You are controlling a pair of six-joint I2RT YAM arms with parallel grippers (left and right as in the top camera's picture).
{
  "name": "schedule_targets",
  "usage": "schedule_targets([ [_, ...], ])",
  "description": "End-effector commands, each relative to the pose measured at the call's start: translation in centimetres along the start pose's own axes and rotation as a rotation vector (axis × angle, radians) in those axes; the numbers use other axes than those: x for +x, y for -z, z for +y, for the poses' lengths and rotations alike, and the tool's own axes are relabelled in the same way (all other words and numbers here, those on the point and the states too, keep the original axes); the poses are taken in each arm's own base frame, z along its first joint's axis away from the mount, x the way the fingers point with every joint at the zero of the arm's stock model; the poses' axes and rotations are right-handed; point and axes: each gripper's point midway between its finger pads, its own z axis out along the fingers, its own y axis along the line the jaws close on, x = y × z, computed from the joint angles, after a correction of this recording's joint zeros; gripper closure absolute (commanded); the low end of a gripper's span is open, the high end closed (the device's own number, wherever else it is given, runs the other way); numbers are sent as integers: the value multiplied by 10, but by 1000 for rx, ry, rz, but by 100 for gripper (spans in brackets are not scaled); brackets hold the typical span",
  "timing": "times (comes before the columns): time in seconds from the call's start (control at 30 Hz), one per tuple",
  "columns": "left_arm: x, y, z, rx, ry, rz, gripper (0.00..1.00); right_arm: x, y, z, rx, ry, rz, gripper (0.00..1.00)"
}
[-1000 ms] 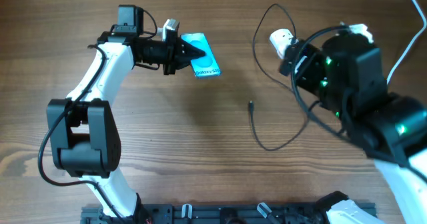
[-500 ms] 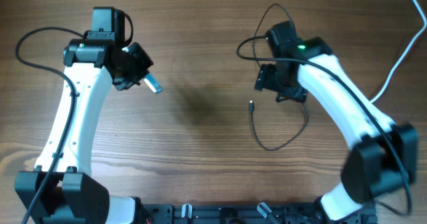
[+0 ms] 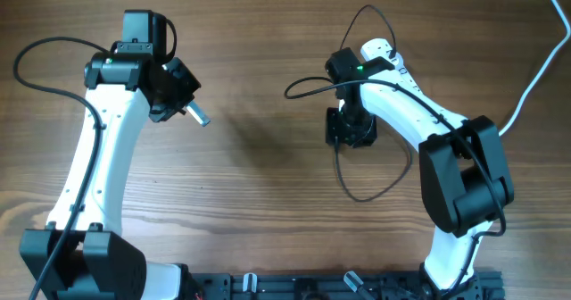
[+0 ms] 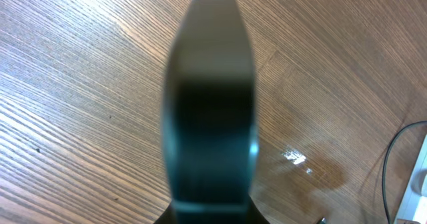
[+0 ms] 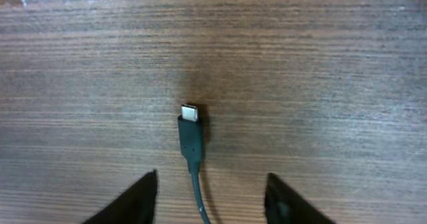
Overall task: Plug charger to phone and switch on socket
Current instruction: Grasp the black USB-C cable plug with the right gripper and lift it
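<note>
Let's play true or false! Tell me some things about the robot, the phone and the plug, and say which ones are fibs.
1. The left claw holds the phone. True.
2. The plug tip is in the phone. False: it lies on the table, apart from the phone.
3. The right claw is open, with a finger on each side of the cable just behind the plug tip. True.
4. The charger cable is white. False: it is thin and black.
5. The right claw grips the plug tip. False: its fingers do not touch it.
</note>
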Motion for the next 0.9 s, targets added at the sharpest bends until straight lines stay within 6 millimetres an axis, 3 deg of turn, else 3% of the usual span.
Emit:
schedule_targets([
  [0.0, -3, 0, 2, -10, 18, -14, 96, 15, -20, -1, -11, 7, 56, 53],
  [0.2, -4, 0, 1, -5, 18, -20, 96, 20, -32, 9, -18, 42, 40, 53],
  [0.33, -5, 0, 0, -3, 18, -22, 96, 12, -33, -1, 86, -17, -24, 55],
  [0.43, -5, 0, 0, -3, 18, -22, 96, 11, -33, -1, 87, -31, -29, 62],
  [0.6, -5, 0, 0, -2, 18, -23, 96, 18, -34, 7, 93, 3, -25, 64],
  [0.7, -5, 0, 0, -3, 18, -22, 96, 17, -35, 13, 85, 13, -39, 73],
  [0.87, -5, 0, 0, -3, 18, -22, 96, 17, -35, 13, 86, 13, -39, 74],
])
